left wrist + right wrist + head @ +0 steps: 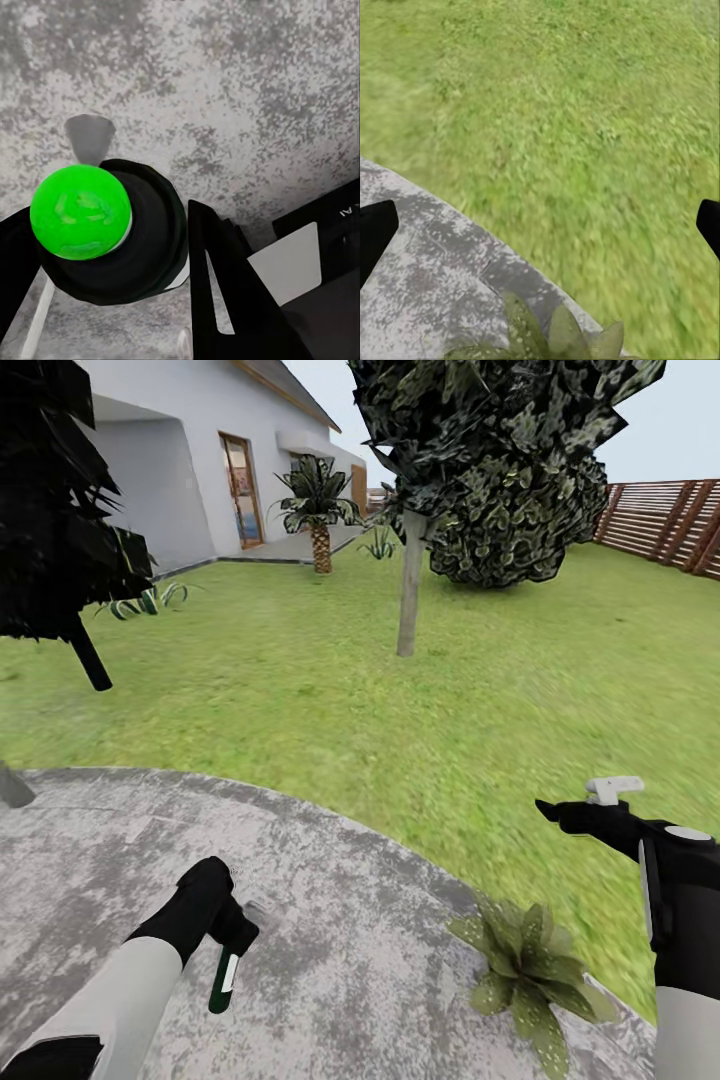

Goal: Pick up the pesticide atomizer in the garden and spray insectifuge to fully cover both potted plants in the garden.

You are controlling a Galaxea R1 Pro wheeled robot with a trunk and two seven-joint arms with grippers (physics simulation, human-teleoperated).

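One pesticide atomizer [224, 982] is in the left gripper [236, 932], held upright over the round grey stone patio [330, 920]. In the head view it shows as a slender dark-green bottle with a white stripe along its side. The left wrist view looks straight down its length, so it reads as a dark round body capped by a bright green disc [80, 213], with the black fingers [225, 285] pressed against its sides. The red top cannot be made out.

One potted plant [528, 972] sits at the patio's edge, near the lawn [400, 710] and just in front of the right arm; it is a low rosette of broad pointed leaves with pale speckles. Its leaf tips show at the edge of the right wrist view [551, 336]. The second plant cannot be picked out.

The right gripper [585, 810] hangs over the grass beyond that plant, fingers spread wide with nothing between them.

The step in hand looks to be turning left with the bottle held, away from the rosette, which is well apart from it across the stone. To do it well, I would keep the left arm steady and the bottle upright in its grip through the turn. The right arm should keep clear.

Farther out stand a thin-trunked tree [410, 590], a palm [320, 510] by the white house [180, 460], and a slatted fence [670, 520].
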